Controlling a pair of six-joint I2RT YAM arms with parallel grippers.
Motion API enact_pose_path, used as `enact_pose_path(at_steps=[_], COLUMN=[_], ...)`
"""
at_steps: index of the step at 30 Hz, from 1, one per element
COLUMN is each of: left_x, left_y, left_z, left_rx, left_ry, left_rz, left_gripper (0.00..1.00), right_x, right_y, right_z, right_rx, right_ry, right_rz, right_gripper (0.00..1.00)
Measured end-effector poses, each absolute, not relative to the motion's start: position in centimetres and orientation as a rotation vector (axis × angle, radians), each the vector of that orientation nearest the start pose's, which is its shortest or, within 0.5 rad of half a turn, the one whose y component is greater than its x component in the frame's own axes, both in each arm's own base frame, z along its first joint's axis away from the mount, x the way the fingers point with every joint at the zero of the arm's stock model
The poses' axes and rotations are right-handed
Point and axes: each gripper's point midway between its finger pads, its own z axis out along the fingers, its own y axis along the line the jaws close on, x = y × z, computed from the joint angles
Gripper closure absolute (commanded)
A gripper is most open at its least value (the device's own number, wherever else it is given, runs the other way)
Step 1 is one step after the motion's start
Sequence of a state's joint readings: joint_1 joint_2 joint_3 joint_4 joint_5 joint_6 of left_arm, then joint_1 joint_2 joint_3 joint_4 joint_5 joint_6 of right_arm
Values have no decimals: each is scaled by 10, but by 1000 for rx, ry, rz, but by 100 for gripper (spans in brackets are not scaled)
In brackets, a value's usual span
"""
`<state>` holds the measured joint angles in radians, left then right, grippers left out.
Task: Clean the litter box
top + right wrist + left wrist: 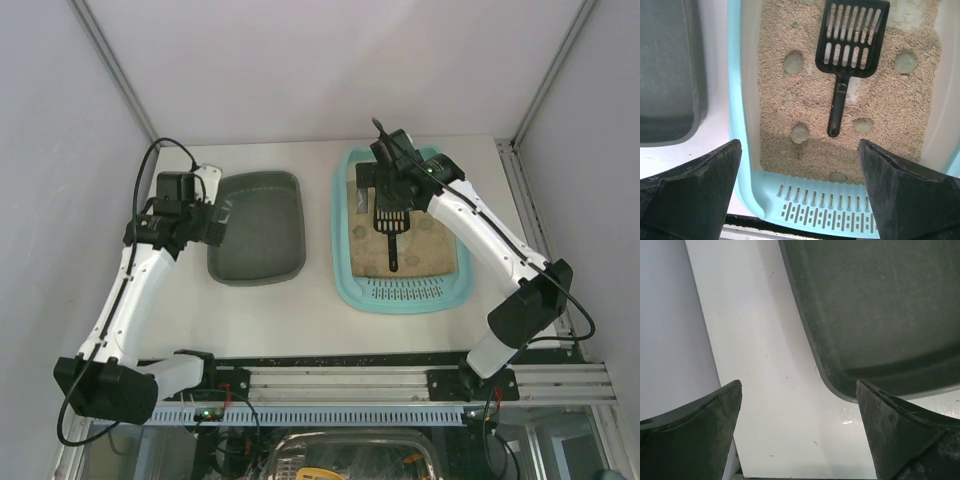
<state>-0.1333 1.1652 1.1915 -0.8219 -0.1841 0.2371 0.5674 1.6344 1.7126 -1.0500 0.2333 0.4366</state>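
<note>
From above, your spread, empty right hand (pixel 799 145) hides the far end of the turquoise plastic litter box (pixel 410 292); your left hand (pixel 798 382) gapes empty too.

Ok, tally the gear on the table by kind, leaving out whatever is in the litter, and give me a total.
Trays: 2, the turquoise litter box and the dark grey tray.
Scoops: 0, leaving out the black scoop lying on the litter.
Tools: 0.
Total: 2
</note>
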Motion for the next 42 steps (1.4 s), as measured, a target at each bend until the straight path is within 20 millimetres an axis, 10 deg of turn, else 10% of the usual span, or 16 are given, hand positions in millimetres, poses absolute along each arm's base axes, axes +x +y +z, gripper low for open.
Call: enact_pose_path(at_steps=[17, 22, 28, 42], left_x=[316, 336, 371, 423], left_y=[-2, -43, -104, -162], left_z=[256, 252, 299, 276], left_rx=[335, 338, 314, 84], left_ry=[2133, 2146, 2010, 2110], left_rz=[266, -4, -392, -824], left_gripper=[0, 0, 0, 0], right_x=[352, 327, 296, 339], right_y=[188, 183, 167, 166], right_z=[230, 190, 130, 42], right_rx=[32, 17, 34, 27], right_ry=[2535, 2659, 2819, 2843], right_rz=[333, 289, 164, -30], right_gripper=[10, 15, 18, 24])
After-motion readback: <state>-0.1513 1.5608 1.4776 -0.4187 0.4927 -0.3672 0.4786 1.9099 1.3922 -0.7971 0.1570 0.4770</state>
